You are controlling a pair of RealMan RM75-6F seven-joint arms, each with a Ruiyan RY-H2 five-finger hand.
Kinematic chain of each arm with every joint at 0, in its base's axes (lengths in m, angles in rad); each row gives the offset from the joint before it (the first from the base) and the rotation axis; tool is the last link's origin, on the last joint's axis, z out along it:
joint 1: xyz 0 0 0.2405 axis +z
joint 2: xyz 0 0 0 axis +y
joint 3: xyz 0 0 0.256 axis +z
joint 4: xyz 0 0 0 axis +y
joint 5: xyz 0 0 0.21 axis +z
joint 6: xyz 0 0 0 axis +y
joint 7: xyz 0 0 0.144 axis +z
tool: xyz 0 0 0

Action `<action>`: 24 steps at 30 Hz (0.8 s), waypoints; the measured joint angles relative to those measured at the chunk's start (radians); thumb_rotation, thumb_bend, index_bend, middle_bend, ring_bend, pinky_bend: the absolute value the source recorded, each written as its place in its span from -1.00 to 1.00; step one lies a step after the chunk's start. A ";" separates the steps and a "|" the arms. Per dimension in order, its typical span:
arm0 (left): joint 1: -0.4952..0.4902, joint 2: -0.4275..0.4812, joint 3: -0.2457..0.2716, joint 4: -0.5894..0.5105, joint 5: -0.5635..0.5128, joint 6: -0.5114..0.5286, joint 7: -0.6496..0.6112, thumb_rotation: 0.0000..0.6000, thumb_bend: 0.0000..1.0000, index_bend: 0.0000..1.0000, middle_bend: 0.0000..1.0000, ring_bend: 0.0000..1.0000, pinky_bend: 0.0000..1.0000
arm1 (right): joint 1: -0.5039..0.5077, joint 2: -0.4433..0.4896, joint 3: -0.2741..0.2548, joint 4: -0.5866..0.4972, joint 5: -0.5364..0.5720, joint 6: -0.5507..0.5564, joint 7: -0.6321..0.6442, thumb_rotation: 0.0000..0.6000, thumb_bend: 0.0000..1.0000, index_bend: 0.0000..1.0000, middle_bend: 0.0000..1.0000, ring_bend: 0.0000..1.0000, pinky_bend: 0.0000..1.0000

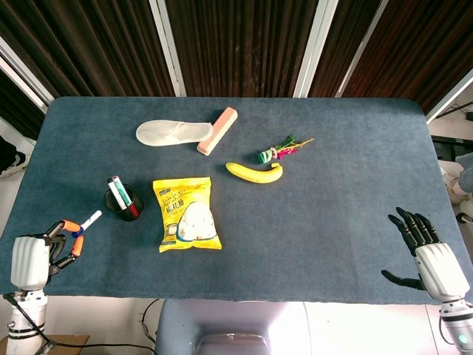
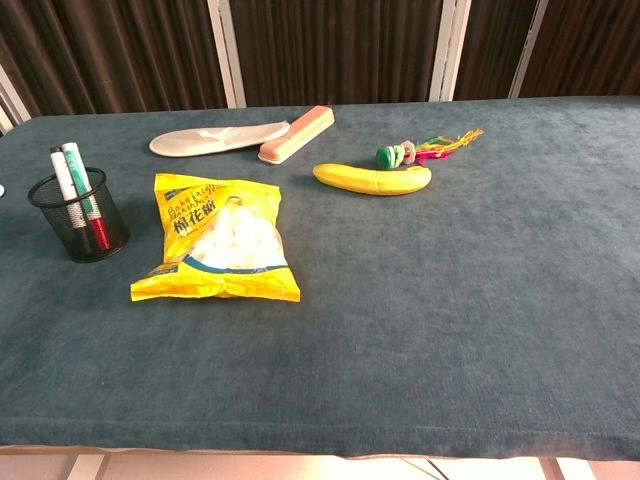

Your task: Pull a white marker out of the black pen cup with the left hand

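My left hand [image 1: 37, 255] is at the table's front left corner, pinching a white marker [image 1: 89, 221] whose free end points up and right, clear of the cup. The black mesh pen cup [image 1: 123, 205] [image 2: 80, 214] stands to the right of that hand with other markers [image 2: 74, 175] upright in it. The chest view does not show the left hand. My right hand [image 1: 425, 248] hangs near the front right edge, fingers spread, holding nothing.
A yellow snack bag [image 1: 188, 214] lies right of the cup. Farther back lie a white slipper [image 1: 171, 132], a pink block [image 1: 218, 129], a banana [image 1: 255, 172] and a small feathered toy [image 1: 277, 151]. Blue cloth covers the table [image 1: 332, 207].
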 measured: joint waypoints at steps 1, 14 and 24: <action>0.001 -0.001 0.005 -0.002 0.010 0.000 -0.005 1.00 -0.27 0.41 1.00 1.00 1.00 | 0.000 0.000 -0.001 0.000 -0.001 0.000 -0.002 1.00 -0.61 -0.81 -1.00 -1.00 -0.86; -0.029 -0.081 0.031 -0.023 0.084 -0.044 -0.033 1.00 -0.27 0.41 1.00 1.00 1.00 | -0.002 0.002 -0.001 0.001 -0.004 0.008 0.003 1.00 -0.61 -0.81 -1.00 -1.00 -0.85; -0.124 -0.231 -0.025 0.056 0.038 -0.174 -0.004 1.00 -0.27 0.41 1.00 1.00 1.00 | -0.006 0.007 -0.003 0.002 -0.012 0.020 0.016 1.00 -0.61 -0.81 -1.00 -1.00 -0.85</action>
